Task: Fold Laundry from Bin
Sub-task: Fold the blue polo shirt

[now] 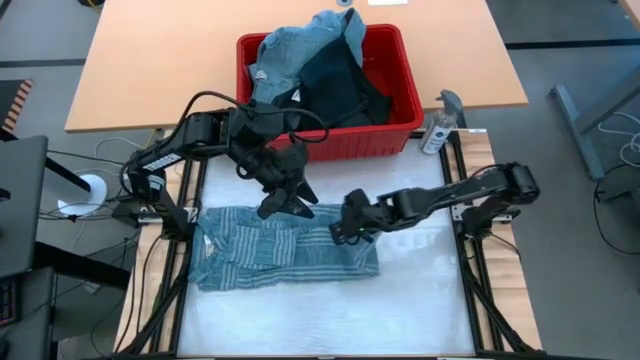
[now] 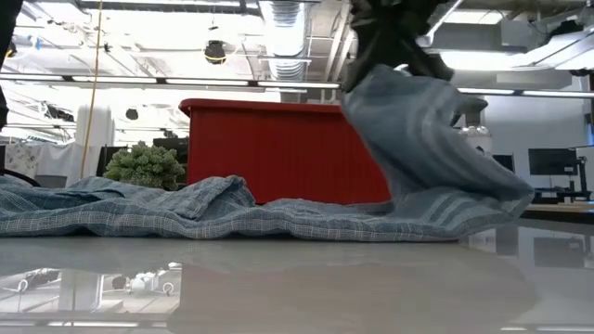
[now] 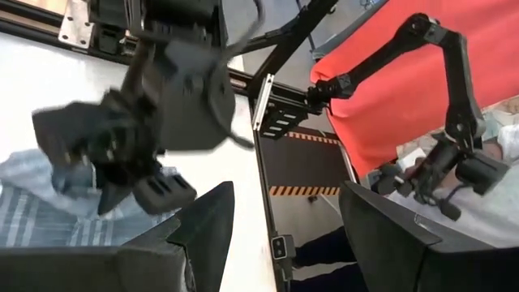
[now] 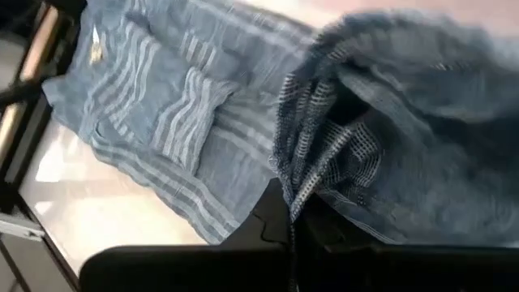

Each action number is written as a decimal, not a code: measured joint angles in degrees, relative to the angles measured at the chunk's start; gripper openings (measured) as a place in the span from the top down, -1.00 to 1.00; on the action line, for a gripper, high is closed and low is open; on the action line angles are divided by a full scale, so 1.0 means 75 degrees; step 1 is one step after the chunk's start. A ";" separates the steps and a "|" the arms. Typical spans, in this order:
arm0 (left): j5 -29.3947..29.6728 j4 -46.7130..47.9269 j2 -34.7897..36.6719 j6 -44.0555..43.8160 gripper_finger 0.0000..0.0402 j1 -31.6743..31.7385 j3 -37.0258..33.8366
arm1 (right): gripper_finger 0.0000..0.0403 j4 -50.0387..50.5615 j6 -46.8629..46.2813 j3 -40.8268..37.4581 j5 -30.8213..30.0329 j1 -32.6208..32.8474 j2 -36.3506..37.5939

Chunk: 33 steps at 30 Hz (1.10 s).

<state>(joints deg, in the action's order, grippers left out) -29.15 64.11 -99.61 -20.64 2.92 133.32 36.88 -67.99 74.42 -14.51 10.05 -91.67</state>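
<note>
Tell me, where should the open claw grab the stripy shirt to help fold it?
Probably the far left corner of the shirt, coming straight down from above. The shirt lies flat on the table there, so only a pinch from the top can catch its edge. The right claw already pinches the right end, lifted and bunched. The left claw hangs open over the middle, holding nothing.

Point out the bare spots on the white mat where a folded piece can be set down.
Free: the mat strip in front of the striped shirt, and the patch right of it toward the spray bottle. Crowded: the red bin, and mid-mat, where the right gripper pinches the shirt beside the left gripper.
</note>
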 joint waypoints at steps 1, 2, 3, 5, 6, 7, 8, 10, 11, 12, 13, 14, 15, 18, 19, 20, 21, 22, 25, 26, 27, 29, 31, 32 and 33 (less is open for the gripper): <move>-0.0006 -0.0001 0.0000 0.0000 -0.07 -0.0003 0.0000 | 0.90 0.0020 0.0112 0.0146 0.0063 -0.0018 -0.0198; -0.0008 0.0006 0.0000 0.0000 -0.07 -0.0003 0.0000 | 0.90 0.0025 0.0219 0.0288 0.0143 -0.0038 -0.0365; -0.0011 0.0025 0.0000 0.0000 -0.07 -0.0006 0.0000 | 0.90 0.0013 0.0322 0.0424 0.0195 -0.0060 -0.0519; -0.0013 0.0120 0.0000 0.0009 -0.07 -0.0006 0.0000 | 0.90 0.0044 0.0512 0.0703 0.0379 -0.0124 -0.0844; -0.0010 0.0177 0.0000 0.0043 -0.07 -0.0006 0.0000 | 0.90 0.0043 0.0615 0.0843 0.0445 -0.0160 -0.0979; -0.0013 0.0254 0.0000 0.0057 -0.07 -0.0006 0.0000 | 0.90 0.0033 0.0712 0.0967 0.0536 -0.0183 -0.1101; -0.0013 0.0301 0.0000 0.0058 -0.07 -0.0006 0.0000 | 0.90 0.0054 0.0784 0.1102 0.0585 -0.0226 -0.1229; -0.0013 0.0372 0.0000 0.0058 -0.07 -0.0006 0.0000 | 0.90 0.0044 0.0934 0.1359 0.0648 -0.0271 -0.1456; -0.0013 0.0404 0.0000 0.0059 -0.07 -0.0006 0.0000 | 0.90 0.0026 0.1031 0.1455 0.0712 -0.0298 -0.1543; -0.0015 0.0400 0.0000 0.0065 -0.07 -0.0006 0.0000 | 0.90 0.0040 0.1063 0.1541 0.0741 -0.0330 -0.1626; -0.0016 0.0396 0.0000 0.0079 -0.07 -0.0006 0.0000 | 0.90 0.0051 0.1078 0.1617 0.0750 -0.0362 -0.1709; -0.0016 0.0398 0.0000 0.0082 -0.07 -0.0006 0.0000 | 0.90 0.0034 0.1081 0.1657 0.0754 -0.0375 -0.1770; -0.0016 0.0398 0.0000 0.0085 -0.07 -0.0006 0.0000 | 0.90 0.0026 0.1082 0.1674 0.0759 -0.0386 -0.1821; -0.0016 0.0400 0.0000 0.0095 -0.07 -0.0006 0.0000 | 0.85 0.0047 0.1079 0.1668 0.0869 -0.0417 -0.1841; -0.0016 0.0398 0.0000 0.0141 -0.07 -0.0006 0.0000 | 0.83 0.0011 0.1079 0.1668 0.0875 -0.0424 -0.1866; -0.0016 0.0399 0.0000 0.0179 -0.07 -0.0006 0.0000 | 0.83 -0.0035 0.1079 0.1672 0.0879 -0.0453 -0.1887; -0.0016 0.0399 0.0000 0.0198 -0.07 -0.0006 0.0000 | 0.83 -0.0044 0.1079 0.1674 0.0924 -0.0470 -0.1900; -0.0016 0.0398 0.0000 0.0201 -0.07 -0.0006 0.0000 | 0.84 -0.0035 0.1079 0.1670 0.1007 -0.0469 -0.1921; -0.0016 0.0398 0.0000 0.0204 -0.07 -0.0006 0.0000 | 0.86 -0.0291 0.1082 0.1666 0.1224 -0.0454 -0.2028; -0.0016 0.0400 0.0000 0.0204 -0.07 -0.0006 0.0000 | 0.86 -0.0377 0.1097 0.1668 0.1302 -0.0445 -0.2034; -0.0016 0.0398 0.0000 0.0207 -0.07 -0.0006 0.0000 | 0.86 -0.0403 0.1118 0.1668 0.1336 -0.0434 -0.2039; -0.0016 0.0400 -0.0001 0.0266 -0.07 -0.0006 0.0000 | 0.81 -0.0469 0.1138 0.1668 0.1336 -0.0435 -0.2042; -0.0016 0.0403 -0.0001 0.0290 -0.07 -0.0006 0.0000 | 0.75 -0.0475 0.1207 0.1668 0.1336 -0.0440 -0.2042; -0.0016 0.0403 -0.0003 0.0289 -0.07 -0.0006 0.0000 | 0.72 -0.0475 0.1248 0.1668 0.1333 -0.0445 -0.2042; -0.0016 0.0403 -0.0003 0.0289 -0.07 -0.0006 0.0000 | 0.70 -0.0471 0.1254 0.1668 0.1334 -0.0446 -0.2042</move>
<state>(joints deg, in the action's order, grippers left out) -29.28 67.13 -99.63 -18.48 2.87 133.32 33.35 -58.59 86.94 -4.50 6.70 -106.98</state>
